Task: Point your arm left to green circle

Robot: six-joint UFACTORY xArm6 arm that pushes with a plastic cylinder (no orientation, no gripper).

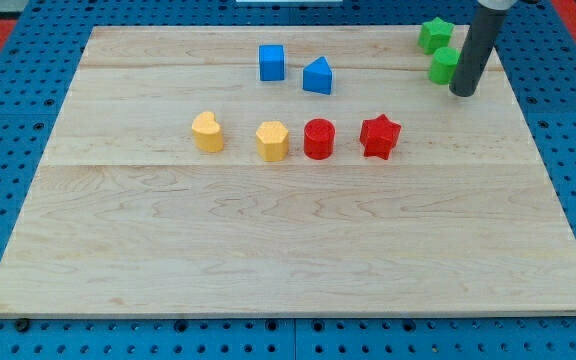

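Our rod carries no claw; my tip (462,92) rests just right of the green circle (442,66), its shaft covering that block's right edge. Green star (434,34) just above, shape only roughly legible.

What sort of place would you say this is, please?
Probably a robotics lab tabletop: a pale wooden board on blue perforated matting, small coloured blocks, and my tip beside the green circle block.

Looked like a robotics lab bench: pale wooden worktop (288,260) laid over blue perforated matting (8,130) filling the frame's edges, small coloured plastic blocks scattered in the upper half, dark rod hanging at upper right. No household furnishings.
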